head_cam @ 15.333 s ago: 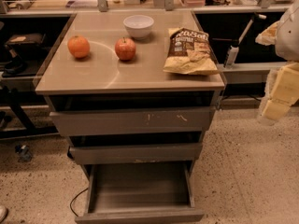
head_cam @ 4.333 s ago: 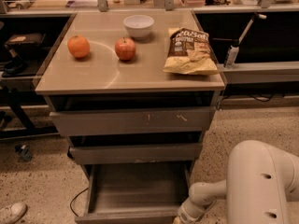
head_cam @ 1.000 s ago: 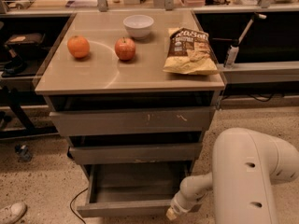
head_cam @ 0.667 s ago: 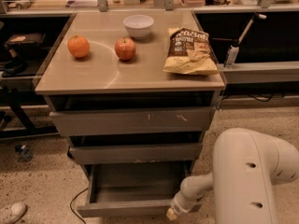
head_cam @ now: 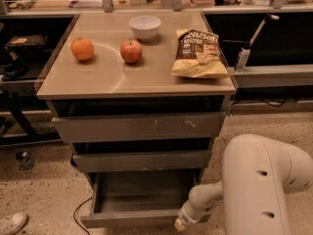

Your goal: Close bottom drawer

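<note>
Where the white arm bends down at lower right, the gripper sits at the right end of the bottom drawer front; whether it is open or closed, I cannot tell. That drawer, lowest in the cabinet, is pulled out toward the camera, its long axis running left to right. Farther back, the counter carries an orange, an apple, a bowl and a chip bag.

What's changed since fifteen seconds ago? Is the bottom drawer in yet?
The arm swung down from the right; the gripper is now at the right end of the bottom drawer front. The drawer looks pushed in slightly but remains open. The orange, apple, bowl and chip bag have not moved.
</note>
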